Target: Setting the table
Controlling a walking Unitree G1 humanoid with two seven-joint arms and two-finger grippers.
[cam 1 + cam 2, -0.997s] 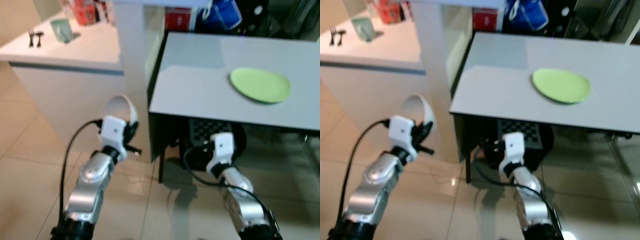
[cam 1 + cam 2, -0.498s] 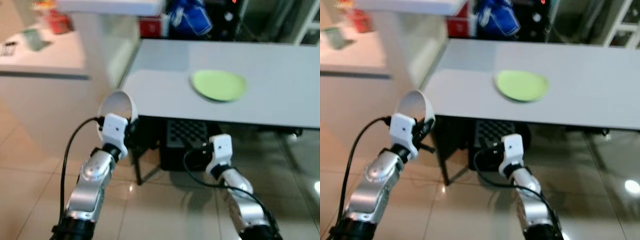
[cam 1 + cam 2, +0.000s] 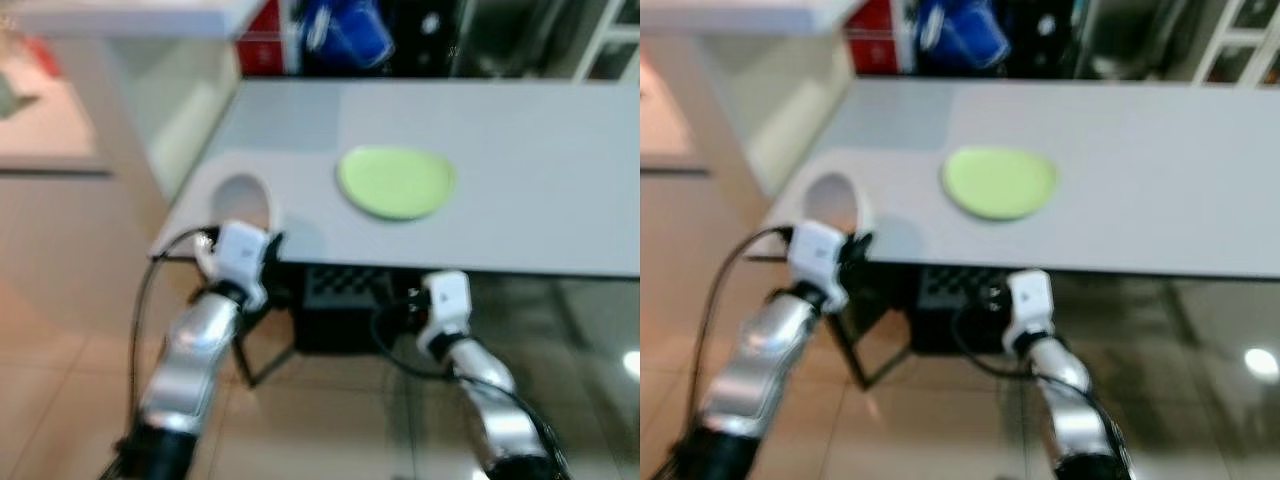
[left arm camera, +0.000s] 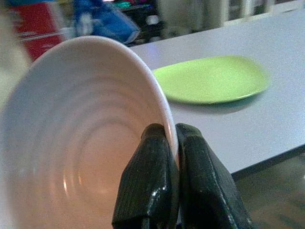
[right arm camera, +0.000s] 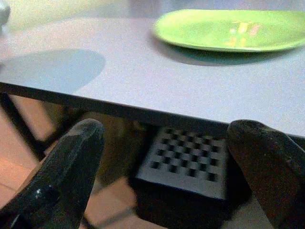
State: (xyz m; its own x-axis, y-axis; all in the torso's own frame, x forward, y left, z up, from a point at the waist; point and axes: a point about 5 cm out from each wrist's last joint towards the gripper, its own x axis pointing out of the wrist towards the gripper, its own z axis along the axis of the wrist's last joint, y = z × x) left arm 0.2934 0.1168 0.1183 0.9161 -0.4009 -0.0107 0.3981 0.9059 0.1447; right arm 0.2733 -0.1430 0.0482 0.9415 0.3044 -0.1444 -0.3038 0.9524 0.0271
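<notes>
Setting: tiled floor (image 3: 60,340), head views blurred; we face a grey counter (image 3: 520,190) with a red box (image 3: 262,45) and a blue bag (image 3: 345,30) behind its far edge.
Second counter: pale one (image 3: 50,130) off to our left, items on it too blurred to tell.
Plate: green plate (image 3: 397,181) lies flat on the grey counter, toward its near-left part, well apart from the counter edge.
Bowl: white bowl (image 4: 81,138), ribbed inside, held tilted on its side with the opening facing the wrist camera; in the head views it sits at the near-left corner of the grey counter, left of the plate and apart from it. We cannot tell whether it touches the counter top.
Left hand: left hand (image 4: 172,143) raised at that counter corner, fingers (image 4: 147,186) clenched on the bowl's rim, one inside and one outside the wall.
Right hand: right hand (image 5: 162,167) held low in front of the counter's near edge, below the plate; fingers (image 5: 66,162) spread wide, gripping nothing.
Under counter: dark crate (image 5: 190,162) with a grid-pattern top sits on the floor beneath the grey counter, straight ahead of the right hand.
Cables: black cable (image 3: 140,310) loops along our left arm.
</notes>
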